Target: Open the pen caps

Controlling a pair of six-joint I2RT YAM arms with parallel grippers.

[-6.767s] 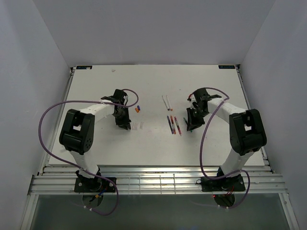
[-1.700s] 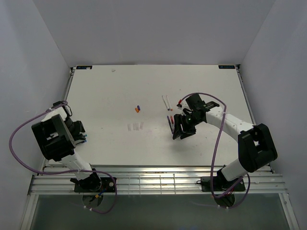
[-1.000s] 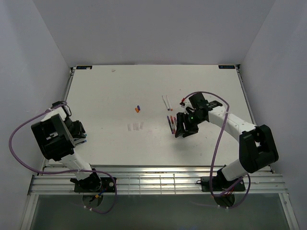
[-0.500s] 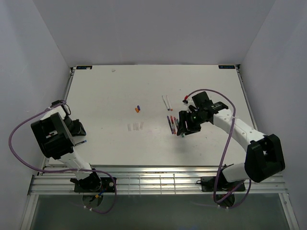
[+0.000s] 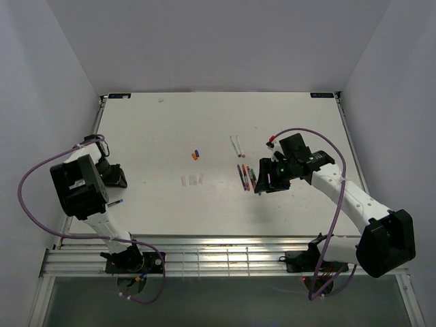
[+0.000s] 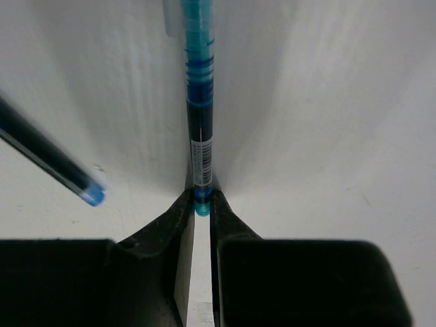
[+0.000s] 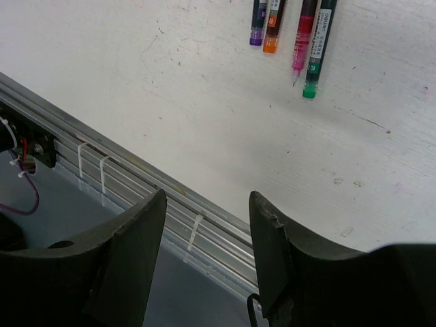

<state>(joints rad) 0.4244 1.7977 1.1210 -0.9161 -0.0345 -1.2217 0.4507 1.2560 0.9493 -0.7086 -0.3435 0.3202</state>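
1. From above, I saw the pen caps (image 5: 195, 154) lying loose in the middle of the table (image 5: 150, 122), well apart from both arms. My right gripper (image 5: 261, 182) sat just beside the row of pens (image 5: 246, 176), and my left gripper (image 5: 114, 177) was far off at the left edge.
2. Left wrist: the fingers were clamped on a teal pen (image 6: 199, 102) that pointed straight away.
3. Right wrist: the fingers (image 7: 129, 252) stood apart and empty, with the pens lying ahead, end-on.

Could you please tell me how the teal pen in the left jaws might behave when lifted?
Probably stiff: the teal pen runs straight. Pinched only at its tip by the left gripper, it may pivot or slip.
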